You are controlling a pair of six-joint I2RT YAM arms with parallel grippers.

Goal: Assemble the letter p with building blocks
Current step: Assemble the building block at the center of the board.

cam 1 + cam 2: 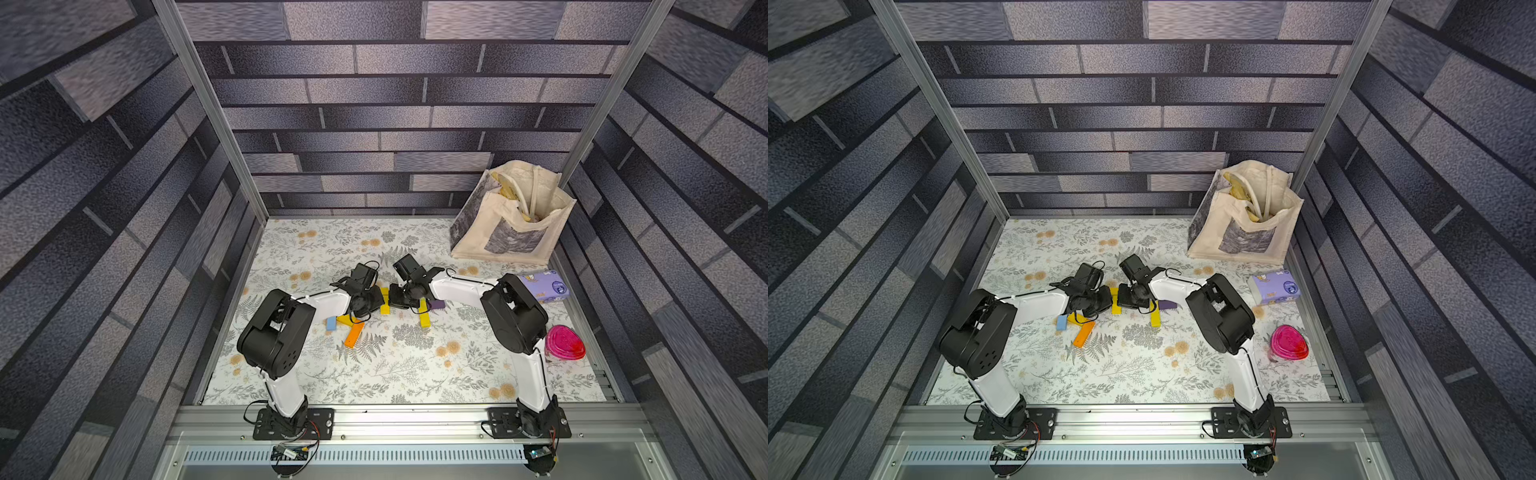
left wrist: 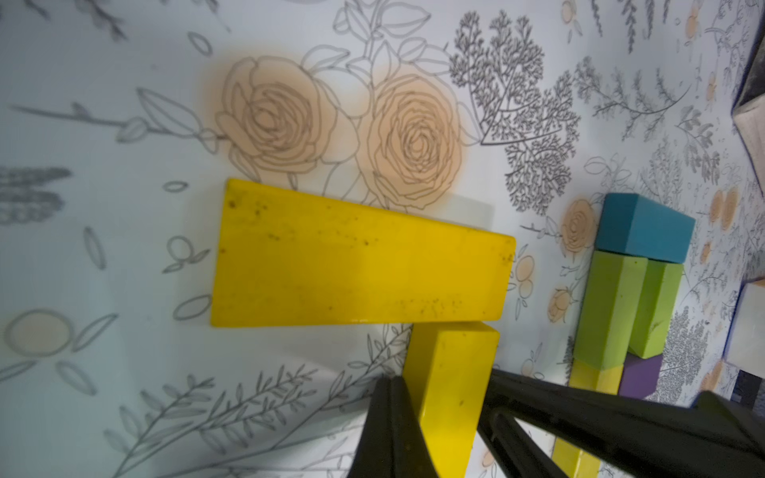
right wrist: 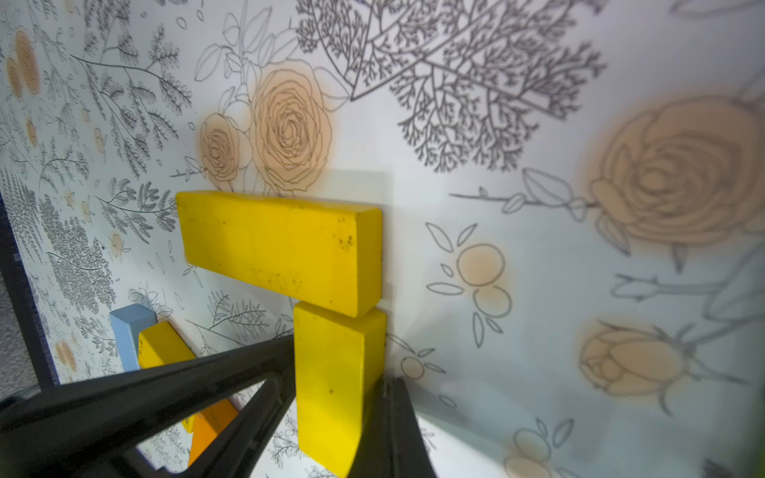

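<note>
Step, likely: squaring yellow block (image 2: 451, 380) against second yellow block (image 2: 356, 256). Your left gripper (image 2: 391, 391), right gripper (image 3: 389, 391): both closed, empty, flanking it. Next: nudge another block in.

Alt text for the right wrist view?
The right gripper is shut beside a yellow block whose far end meets a longer yellow block lying crosswise on the floral tablecloth. A light blue block and an orange block lie nearby.

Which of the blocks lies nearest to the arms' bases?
The orange block, the only orange one; it lies nearer to them than the light blue block beside it.
</note>
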